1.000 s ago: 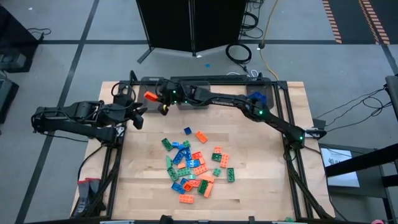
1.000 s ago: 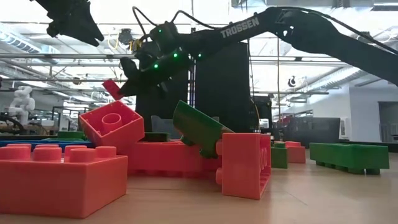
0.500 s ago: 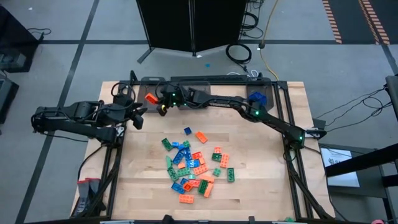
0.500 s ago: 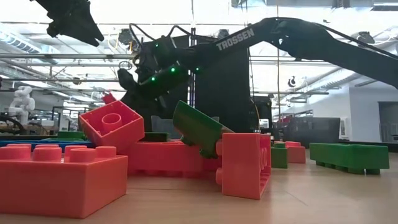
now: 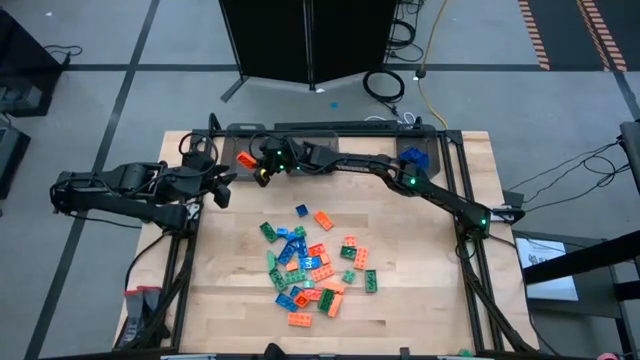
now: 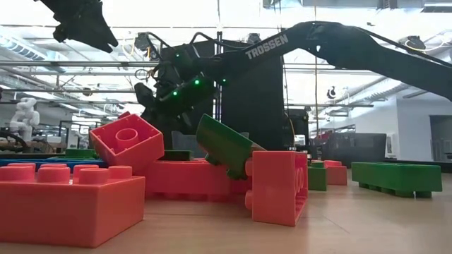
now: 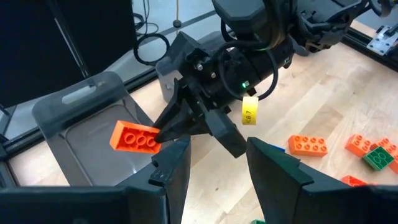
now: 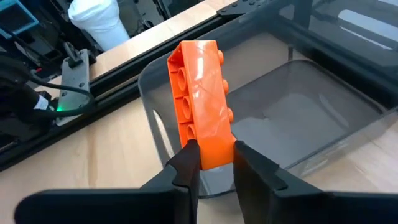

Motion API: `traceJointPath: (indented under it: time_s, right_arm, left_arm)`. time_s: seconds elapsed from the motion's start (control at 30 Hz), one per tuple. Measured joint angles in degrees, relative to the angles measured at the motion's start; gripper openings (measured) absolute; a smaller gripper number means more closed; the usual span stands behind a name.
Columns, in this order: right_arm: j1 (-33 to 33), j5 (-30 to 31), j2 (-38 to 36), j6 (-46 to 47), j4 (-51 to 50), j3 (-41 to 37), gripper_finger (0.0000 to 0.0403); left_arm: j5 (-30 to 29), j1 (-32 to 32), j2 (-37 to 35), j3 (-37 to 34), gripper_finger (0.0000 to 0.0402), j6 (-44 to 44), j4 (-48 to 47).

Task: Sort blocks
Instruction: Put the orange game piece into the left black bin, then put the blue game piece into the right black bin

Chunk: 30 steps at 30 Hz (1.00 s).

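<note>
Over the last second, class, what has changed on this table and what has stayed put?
The right pincer, gripping the orange brick, has drawn back slightly and sunk lower over the left grey bin; the brick is not yet released. The left pincer stays open beside that bin, and the pile of bricks is undisturbed.

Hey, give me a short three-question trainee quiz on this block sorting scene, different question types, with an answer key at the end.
1. True or false: the right gripper grips an orange block above a grey bin.
2. Multiple choice: the left gripper is (A) holding a green block, (B) open and holding nothing, (C) inside a bin.
3. Fill in: in the high view, the loose blocks lie in a pile on the wooden ____.

Key:
1. True; its fingers pinch the block's lower end.
2. B; it waits near the table's left edge.
3. table.
</note>
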Motion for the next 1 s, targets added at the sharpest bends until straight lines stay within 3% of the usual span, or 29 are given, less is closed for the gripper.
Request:
traceJointPath:
  time_s: [0.37, 0.6, 1.0]
  right_arm:
    - [-0.1, -0.7, 0.0, -1.1, 0.0, 0.0, 0.0096]
    - [-0.4, -5.1, 0.0, -3.2, 0.1, 0.0, 0.0103]
    - [-0.6, -6.4, -0.1, -3.4, 1.3, 0.0, 0.0224]
  left_arm:
    - [0.0, 0.0, 0.0, 0.0, 0.016, 0.0, 0.0]
    - [0.0, 0.0, 0.0, 0.0, 0.016, 0.4, 0.0]
    - [0.0, 0.0, 0.0, 0.0, 0.016, 0.3, 0.0]
